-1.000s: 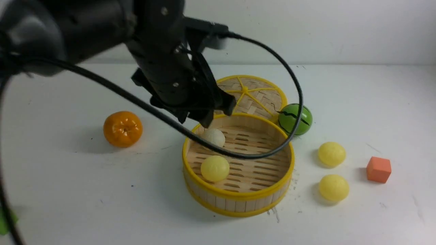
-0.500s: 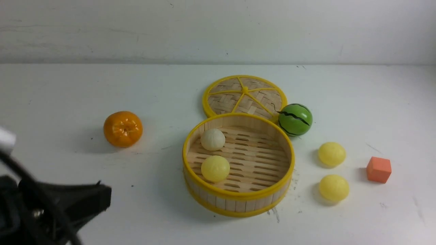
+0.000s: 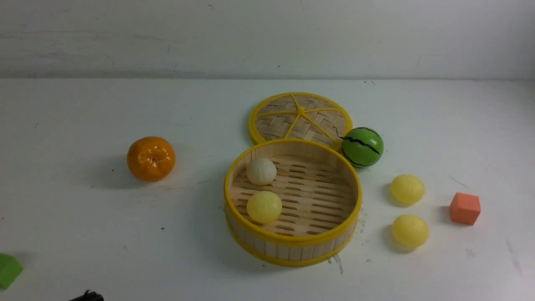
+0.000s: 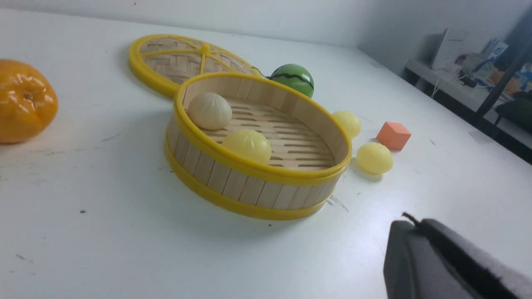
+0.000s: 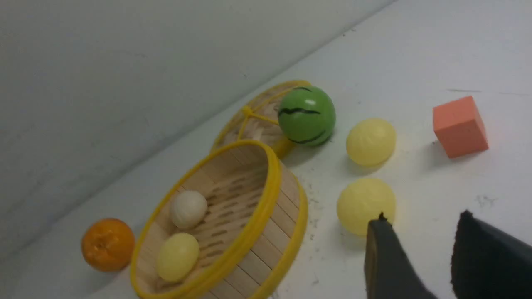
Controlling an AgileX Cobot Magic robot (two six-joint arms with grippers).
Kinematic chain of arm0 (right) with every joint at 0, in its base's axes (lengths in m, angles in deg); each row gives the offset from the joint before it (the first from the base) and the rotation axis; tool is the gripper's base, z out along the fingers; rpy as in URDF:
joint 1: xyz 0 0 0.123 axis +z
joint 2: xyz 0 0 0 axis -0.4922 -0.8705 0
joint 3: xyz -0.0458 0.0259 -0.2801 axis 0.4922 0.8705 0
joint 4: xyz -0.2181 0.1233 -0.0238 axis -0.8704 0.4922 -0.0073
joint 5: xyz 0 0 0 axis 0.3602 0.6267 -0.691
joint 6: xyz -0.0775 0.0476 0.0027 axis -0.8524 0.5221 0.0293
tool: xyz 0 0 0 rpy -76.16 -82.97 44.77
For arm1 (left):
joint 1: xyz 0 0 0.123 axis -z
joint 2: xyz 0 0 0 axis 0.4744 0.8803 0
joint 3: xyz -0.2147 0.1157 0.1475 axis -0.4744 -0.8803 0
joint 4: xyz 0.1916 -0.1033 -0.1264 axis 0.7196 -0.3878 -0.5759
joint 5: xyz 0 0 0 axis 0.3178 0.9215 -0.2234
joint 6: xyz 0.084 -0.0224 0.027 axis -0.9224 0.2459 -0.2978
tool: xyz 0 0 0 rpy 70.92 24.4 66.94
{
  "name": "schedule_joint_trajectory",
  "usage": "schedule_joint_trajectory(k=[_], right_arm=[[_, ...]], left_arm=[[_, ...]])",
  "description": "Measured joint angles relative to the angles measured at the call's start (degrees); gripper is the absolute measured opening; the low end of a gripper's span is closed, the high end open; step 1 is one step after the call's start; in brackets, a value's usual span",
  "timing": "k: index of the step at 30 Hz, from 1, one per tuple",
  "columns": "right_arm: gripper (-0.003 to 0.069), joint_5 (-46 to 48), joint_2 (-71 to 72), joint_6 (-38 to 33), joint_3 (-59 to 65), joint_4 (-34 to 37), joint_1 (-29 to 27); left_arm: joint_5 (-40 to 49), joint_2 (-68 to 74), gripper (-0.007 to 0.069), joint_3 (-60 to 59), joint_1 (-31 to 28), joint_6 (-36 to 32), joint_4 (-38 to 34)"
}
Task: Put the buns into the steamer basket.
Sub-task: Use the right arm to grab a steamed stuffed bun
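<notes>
Your left gripper (image 4: pixel 411 226) is closed tight on nothing, well apart from the steamer basket (image 3: pixel 292 247). Your right gripper (image 5: pixel 422 226) stands partly open and empty (its dark fingers are well short of the nearer loose bun (image 3: pixel 409 230)). Two buns lie on the basket's slatted floor, toward its left: the off-white bun (image 3: pixel 261 171) behind and a pale yellow bun (image 3: pixel 263 206) in front. The farther loose bun (image 3: pixel 407 189) and the nearer one rest on the table (image 3: pixel 83 234), between the basket and the orange-red cube (image 3: pixel 464 208).

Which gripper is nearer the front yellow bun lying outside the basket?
Right. The right gripper is nearer that bun; the left gripper is far off, left of the steamer basket.
</notes>
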Motion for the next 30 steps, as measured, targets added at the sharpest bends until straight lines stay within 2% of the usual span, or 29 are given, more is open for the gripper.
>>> schedule_joint_trajectory(k=[3,7,10,12,13,14,16,19,20,23,26,30], right_arm=[[0.0234,-0.7,0.0,0.0,-0.5,5.9,0.0],[0.0204,11.9,-6.7,-3.6,-10.1,6.9,0.0],[0.0177,27.1,-23.1,-8.9,-23.8,1.3,0.0],[0.0167,31.4,-28.7,-10.0,-28.1,-1.2,0.0],[0.0146,38.2,-38.8,-10.8,-35.0,-6.3,0.0],[0.0144,38.2,-39.9,-10.8,-35.7,-6.3,0.0],[0.0108,43.6,-53.6,-11.1,-43.9,-11.2,0.0],[0.0078,44.6,-62.8,-11.1,-48.0,-12.6,0.7],[0.0056,44.6,-69.5,-11.1,-51.5,-13.7,2.8],[0.0041,43.8,-77.5,-10.1,-57.3,-15.3,6.4],[0.0041,43.8,-82.3,-8.3,-61.4,-17.2,8.0],[0.0084,44.8,-93.2,-4.3,-68.8,-20.6,9.7]], left_arm=[[0.9,-0.2,-0.0013,-0.2,0.0,0.0,0.0],[1.7,-0.2,-0.0013,-0.2,0.0,0.0,0.0],[1.8,-0.2,-0.0013,-0.2,0.0,0.0,0.0],[1.8,-0.2,-0.0013,-0.2,0.0,0.0,0.0],[1.8,-0.2,-0.0013,-0.2,0.0,0.0,0.0],[1.8,-0.2,-0.0013,-0.2,0.0,0.0,0.0],[1.8,-0.2,-0.0013,-0.2,0.0,0.0,0.0],[1.9,-0.2,-0.0013,-0.2,0.0,0.0,0.0],[2.1,-0.2,-0.0013,-0.2,0.0,0.0,0.0],[2.1,-0.2,-0.0013,-0.2,0.0,0.0,0.0],[2.1,-0.2,-0.0013,-0.2,0.0,0.0,0.0],[2.1,-0.2,-0.0013,-0.2,0.0,0.0,0.0]])
